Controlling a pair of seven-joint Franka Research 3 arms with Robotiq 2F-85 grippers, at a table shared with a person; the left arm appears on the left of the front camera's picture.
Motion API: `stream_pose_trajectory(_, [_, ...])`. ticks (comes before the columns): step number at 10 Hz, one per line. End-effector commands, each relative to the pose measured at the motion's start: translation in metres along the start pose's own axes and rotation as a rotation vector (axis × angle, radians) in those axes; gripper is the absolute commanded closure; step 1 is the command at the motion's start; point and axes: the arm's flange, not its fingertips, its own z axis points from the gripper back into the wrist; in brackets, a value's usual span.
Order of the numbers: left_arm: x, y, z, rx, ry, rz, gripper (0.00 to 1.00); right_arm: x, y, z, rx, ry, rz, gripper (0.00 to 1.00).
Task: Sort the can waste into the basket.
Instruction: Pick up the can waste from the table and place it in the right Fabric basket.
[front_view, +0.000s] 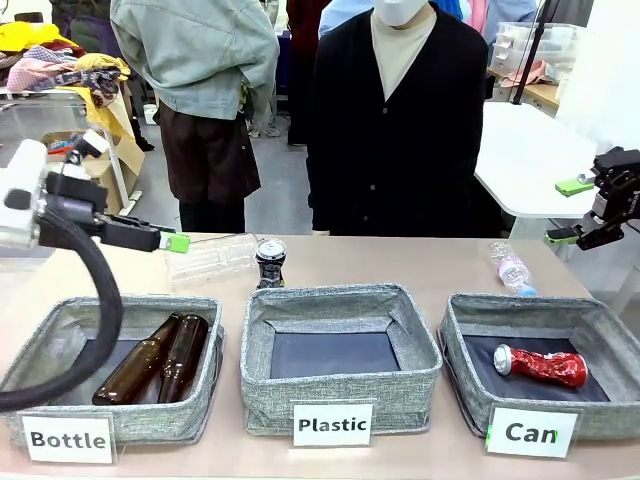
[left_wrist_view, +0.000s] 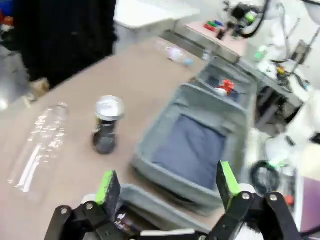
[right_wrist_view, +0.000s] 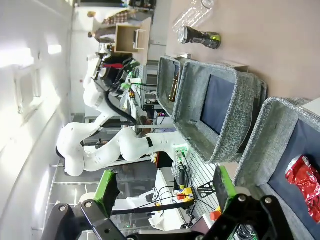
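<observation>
A crushed red can (front_view: 540, 366) lies on the dark floor of the grey basket (front_view: 462, 345) carded "Can", at the right; the right wrist view has the red can (right_wrist_view: 304, 186) inside the basket (right_wrist_view: 265, 145) too. A black can (front_view: 270, 262) with a silver top stands on the table behind the middle bin. My left gripper (front_view: 172, 242) hovers open just left of it, nothing between its pads; its wrist view has the black can (left_wrist_view: 106, 127) ahead and the red can (left_wrist_view: 226, 86) farther off. My right gripper (front_view: 568, 210) hangs open above the table's far right edge.
The bin carded "Plastic" (front_view: 340, 305) stands in the middle, and the "Bottle" bin (front_view: 60, 345) on the left holds two brown glass bottles (front_view: 160, 358). A clear plastic bottle (front_view: 212, 260) lies beside the black can, a smaller one (front_view: 512, 270) behind the basket. A person stands across the table.
</observation>
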Motion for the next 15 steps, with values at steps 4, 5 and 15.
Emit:
stream_pose_trajectory(4, [-0.062,0.034,-0.050,0.307,0.066,-0.165,0.00,0.000,0.001,0.003,0.006,0.011,0.020,0.00])
stream_pose_trajectory(5, [-0.041,0.029,-0.022,0.224,0.032,-0.098,0.00,0.000,0.001,0.003,0.006,0.011,0.020,0.00])
stream_pose_trajectory(15, [-0.018,0.033,-0.065,0.039,-0.108,-0.514,0.00,0.000,0.001,0.003,0.006,0.011,0.020,0.00])
